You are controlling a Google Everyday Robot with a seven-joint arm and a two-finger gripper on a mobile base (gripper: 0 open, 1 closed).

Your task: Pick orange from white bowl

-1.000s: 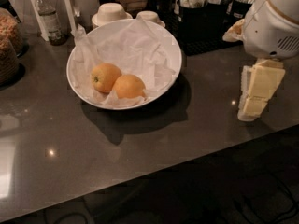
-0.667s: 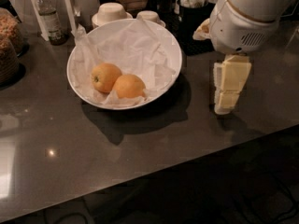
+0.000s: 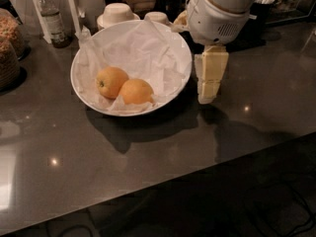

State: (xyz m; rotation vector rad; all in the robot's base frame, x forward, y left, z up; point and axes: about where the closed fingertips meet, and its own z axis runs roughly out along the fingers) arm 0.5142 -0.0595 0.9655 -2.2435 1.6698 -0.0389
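The white bowl [image 3: 178, 43] sits on the dark counter, lined with crumpled white paper. Two oranges lie in its front left part, touching each other. The orange [image 3: 137, 91] with plain skin is the right one. The similar orange [image 3: 112, 81] to its left shows a small dark stem dimple. My gripper [image 3: 207, 98] hangs pointing down from the white wrist [image 3: 217, 14], just outside the bowl's right rim, well above the counter. It holds nothing that I can see.
Two small cream upturned bowls [image 3: 117, 14] [image 3: 157, 18] stand behind the white bowl. A bottle [image 3: 51, 19] stands at the back left and a jar of cereal [image 3: 7, 48] at the far left. The counter's front edge [image 3: 163, 184] runs across the lower frame.
My gripper and wrist have moved left along the counter, from well right of the bowl to right beside its rim. The oranges and bowl have not moved.
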